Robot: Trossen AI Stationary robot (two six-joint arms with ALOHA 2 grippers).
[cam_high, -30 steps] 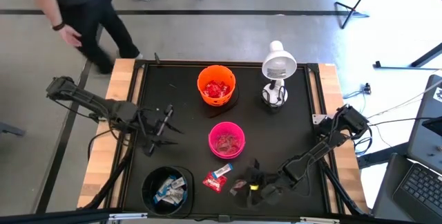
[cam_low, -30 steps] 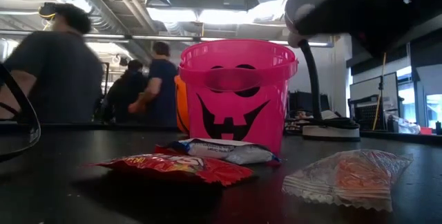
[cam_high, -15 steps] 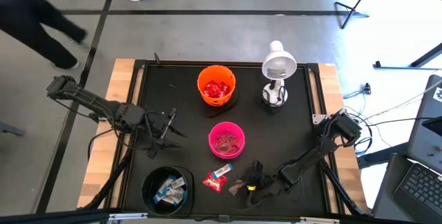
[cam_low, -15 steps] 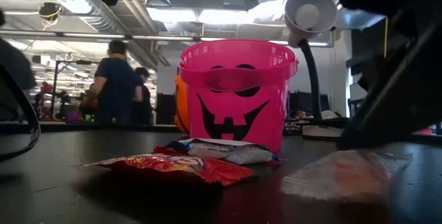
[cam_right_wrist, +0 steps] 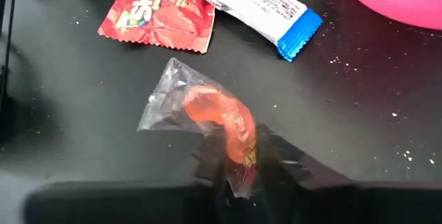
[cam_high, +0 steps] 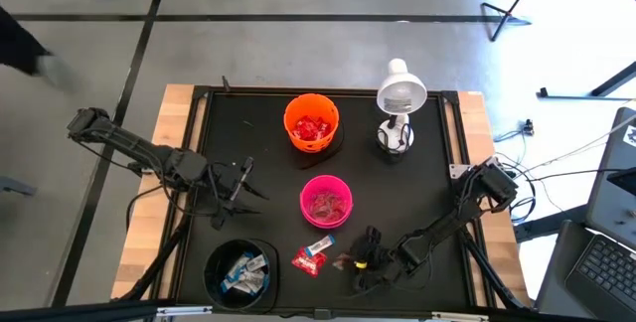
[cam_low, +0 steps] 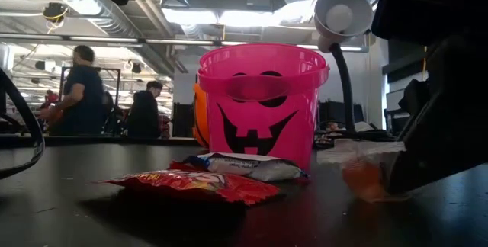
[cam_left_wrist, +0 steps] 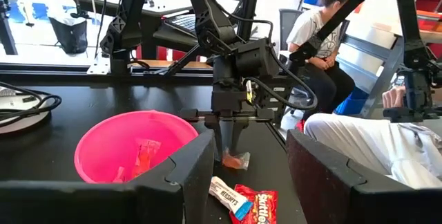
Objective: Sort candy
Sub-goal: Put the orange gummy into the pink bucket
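Observation:
My right gripper (cam_high: 350,260) is down at the table's near edge, shut on a candy in a clear wrapper with an orange sweet inside (cam_right_wrist: 207,110). To its left lie a red-wrapped candy (cam_high: 304,260) and a blue-and-white one (cam_high: 320,247), flat on the black tabletop. A pink bowl (cam_high: 326,201) holds pinkish candy, an orange bowl (cam_high: 311,123) red ones, and a black bowl (cam_high: 241,270) blue-and-white ones. My left gripper (cam_high: 238,178) hovers open over the table's left side, nothing between its fingers. My right gripper pinches one end of the clear-wrapped candy (cam_right_wrist: 239,146) between its two fingers, over the end of the orange sweet. The fingers slant down from the table's right side. The wrapper is bunched up, and its free end (cam_low: 358,152) sticks up toward the left.
A white desk lamp (cam_high: 399,98) stands at the back right of the table. The pink bowl (cam_low: 263,98) is just beyond the loose candy. People stand in the room beyond the table's far edge (cam_low: 80,87).
My right gripper has come down onto the clear-wrapped candy, tipped more steeply, and shut on one end of it. The wrapper, which lay flat, is now bunched, with its free end raised. People have walked through the background.

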